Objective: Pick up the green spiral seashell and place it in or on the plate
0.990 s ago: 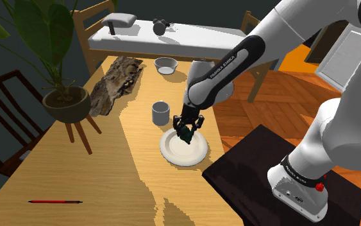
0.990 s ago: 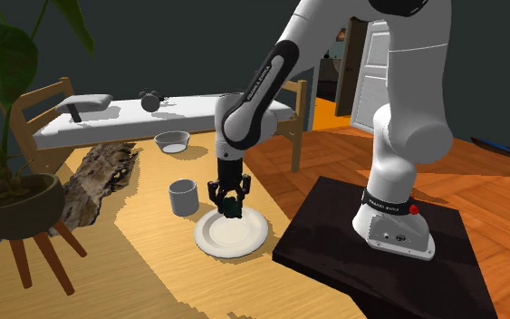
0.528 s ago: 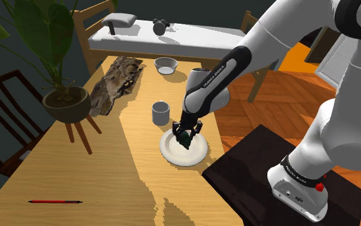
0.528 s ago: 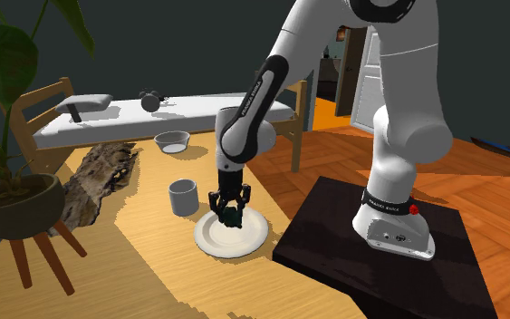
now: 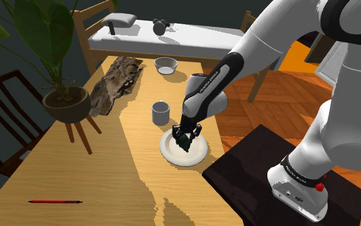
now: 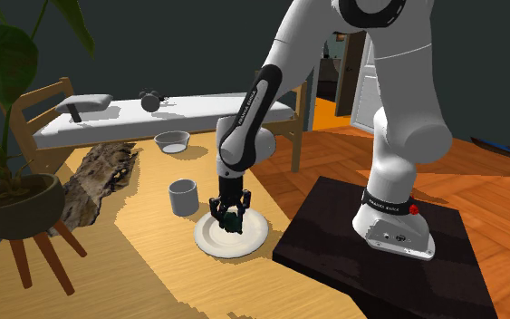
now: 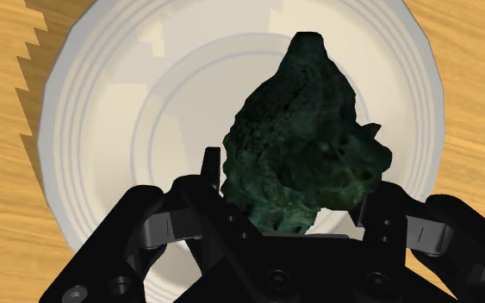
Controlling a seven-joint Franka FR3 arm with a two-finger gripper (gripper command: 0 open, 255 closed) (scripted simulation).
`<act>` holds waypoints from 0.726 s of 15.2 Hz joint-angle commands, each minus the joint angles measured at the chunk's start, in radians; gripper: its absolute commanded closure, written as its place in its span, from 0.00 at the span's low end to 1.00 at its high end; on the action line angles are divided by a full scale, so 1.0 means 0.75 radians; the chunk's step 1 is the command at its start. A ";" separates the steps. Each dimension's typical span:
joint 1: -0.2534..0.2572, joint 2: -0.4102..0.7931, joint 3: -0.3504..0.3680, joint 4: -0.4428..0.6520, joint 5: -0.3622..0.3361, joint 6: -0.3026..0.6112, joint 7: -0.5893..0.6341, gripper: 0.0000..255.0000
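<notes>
Clasps green shell (image 7: 305, 146) in gripper (image 7: 292, 202), long axis pointing out from fingers (image 7: 208, 172), dead over plate (image 7: 94, 112) middle (touching or just above, unclear).

A dark green, rough, lumpy seashell (image 7: 305, 138) with a pointed tip is clasped between the black jaws, directly over the middle of the plate (image 7: 77, 112). Whether it touches the plate is unclear. The plate is round, off-white, ringed with concentric ridges, and lies flat near the wooden table's (image 5: 108, 173) edge.
</notes>
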 commanded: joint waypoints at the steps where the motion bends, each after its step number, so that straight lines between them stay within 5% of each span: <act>1: 0.000 0.000 0.000 0.000 0.000 0.001 0.000 1.00; 3: 0.000 0.000 0.000 0.000 0.000 0.001 0.000 1.00; 4: 0.000 0.000 0.000 0.000 0.000 0.001 0.000 0.00; 11: 0.007 -0.098 -0.032 -0.017 -0.050 -0.081 0.038 0.00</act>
